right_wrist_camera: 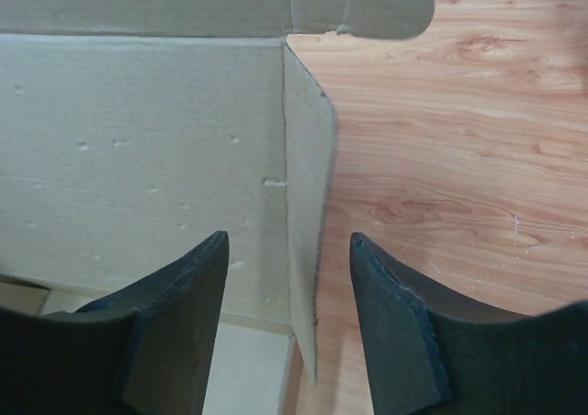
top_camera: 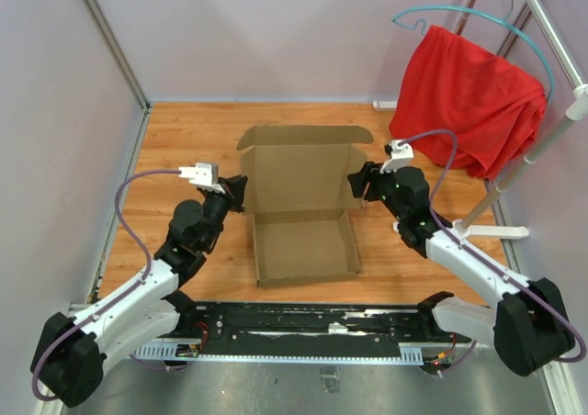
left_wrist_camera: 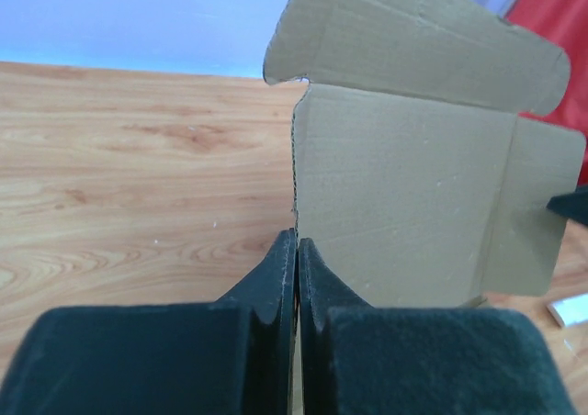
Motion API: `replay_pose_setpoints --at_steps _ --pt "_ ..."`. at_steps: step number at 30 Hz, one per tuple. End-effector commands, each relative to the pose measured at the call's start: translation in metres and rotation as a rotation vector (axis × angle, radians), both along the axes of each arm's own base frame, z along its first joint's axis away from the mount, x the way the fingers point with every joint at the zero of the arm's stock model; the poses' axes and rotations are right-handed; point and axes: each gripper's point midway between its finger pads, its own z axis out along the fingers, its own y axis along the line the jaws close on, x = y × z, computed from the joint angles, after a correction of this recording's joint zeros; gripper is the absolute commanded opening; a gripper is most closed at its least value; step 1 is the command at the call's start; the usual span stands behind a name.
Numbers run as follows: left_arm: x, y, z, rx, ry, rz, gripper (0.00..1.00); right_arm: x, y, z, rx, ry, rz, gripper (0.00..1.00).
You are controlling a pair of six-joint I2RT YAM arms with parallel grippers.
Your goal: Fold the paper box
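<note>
The orange-brown wood-grain tabletop (top_camera: 184,135) fills the middle of the top view, with pale walls around it. The plain brown cardboard paper box (top_camera: 303,204) sits at the centre of the frame as a shallow open tray. Its lid panel stands up at the far side and ends in a rounded-cornered flap toward the top of the frame. A crumpled red cloth (top_camera: 469,98) hangs on a thin teal wire hanger (top_camera: 459,13) in the upper right corner, well apart from the box.

The 2 black-and-white arms reach in from the bottom corners, 1 to each side of the box. The left gripper (top_camera: 237,193) touches the box's left edge in the centre-left of the frame. In the left wrist view its fingers (left_wrist_camera: 276,277) are pressed together on the thin cardboard edge that runs down to their tips, so this claw grips the box.

The right gripper (top_camera: 358,184) is at the box's right edge. In the right wrist view its fingers (right_wrist_camera: 188,296) stand apart with the upright side flap between them, so it is open.
</note>
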Motion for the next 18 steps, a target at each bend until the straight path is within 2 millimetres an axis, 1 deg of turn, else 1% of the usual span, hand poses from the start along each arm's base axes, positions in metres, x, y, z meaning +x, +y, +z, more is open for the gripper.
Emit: replay_pose_setpoints --at_steps 1,2,3,6,7,8,9,10,12,14,16,18 --pt "-0.020 -0.008 0.008 -0.021 -0.144 -0.100 0.00 -0.029 -0.002 0.005 0.007 -0.008 0.051 0.58" --pt "-0.024 -0.008 0.004 -0.014 -0.161 -0.114 0.00 -0.036 -0.005 0.003 0.002 -0.004 0.050 0.58" --pt "-0.028 -0.008 0.005 -0.016 -0.193 -0.124 0.00 -0.042 -0.010 0.004 0.000 -0.006 0.041 0.59" --pt "-0.040 -0.006 -0.001 -0.004 -0.263 -0.152 0.00 -0.059 -0.030 0.004 -0.003 -0.028 -0.010 0.58" --pt "-0.044 -0.006 0.000 -0.006 -0.290 -0.159 0.00 -0.062 -0.039 0.001 -0.005 -0.028 -0.055 0.56" --pt "-0.047 -0.005 -0.002 -0.007 -0.306 -0.163 0.00 -0.066 -0.050 -0.004 -0.010 -0.011 -0.105 0.52" --pt "-0.050 -0.003 -0.001 -0.013 -0.325 -0.165 0.00 -0.066 -0.061 -0.010 -0.035 0.008 -0.156 0.46" --pt "-0.053 -0.002 0.001 -0.020 -0.342 -0.165 0.00 -0.068 -0.068 -0.017 -0.060 0.034 -0.187 0.40" --pt "-0.055 0.000 0.005 -0.026 -0.364 -0.160 0.00 -0.067 -0.071 -0.026 -0.087 0.065 -0.207 0.32" --pt "-0.057 0.000 0.010 -0.021 -0.383 -0.162 0.00 -0.065 -0.073 -0.033 -0.099 0.102 -0.225 0.27" --pt "-0.058 0.001 0.013 -0.017 -0.393 -0.162 0.00 -0.060 -0.069 -0.036 -0.106 0.123 -0.224 0.25" --pt "-0.059 0.001 0.015 -0.020 -0.405 -0.162 0.00 -0.053 -0.061 -0.038 -0.123 0.142 -0.191 0.23"
